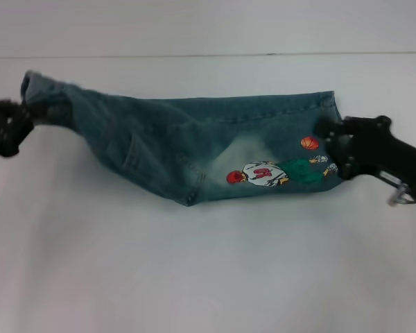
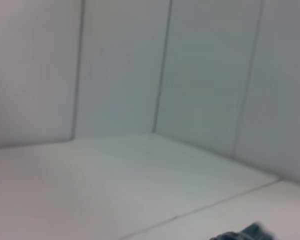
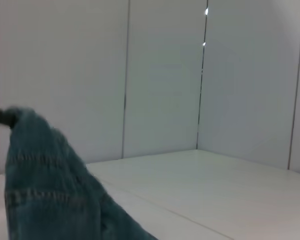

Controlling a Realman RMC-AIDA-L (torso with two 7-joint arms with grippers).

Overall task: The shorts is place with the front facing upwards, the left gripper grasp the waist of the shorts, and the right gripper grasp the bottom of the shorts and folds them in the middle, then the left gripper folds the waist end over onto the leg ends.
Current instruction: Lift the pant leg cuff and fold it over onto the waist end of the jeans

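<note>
Two grippers of mine are at the shorts (image 1: 201, 149) stretched across the white table (image 1: 208, 277), and only my head view is showing both. At nine o'clock my left gripper (image 1: 17, 125) is pinching the ruffled waist of the shorts (image 1: 36, 94), its fingers closed on the bunched band. At three o'clock my right gripper (image 1: 331, 149) is closing at the bottom of the shorts (image 1: 329, 118), fingers still parted at the hem just beside the cartoon patch (image 1: 274, 172) and its small orange ball. Between them the denim is sagging, folded lengthwise, with its lowest corner pointing toward six o'clock.

My left wrist view is giving almost none of this: only a sliver of blue fabric (image 2: 242, 234) at its edge, then bare table and the panelled wall (image 2: 205, 75) with its seams. My right wrist view is showing the cloth (image 3: 45, 185) hanging as a tall, stitched fold, with something dark at its far tip, too blurred for me to name. Neither wrist view is showing its own fingers.
</note>
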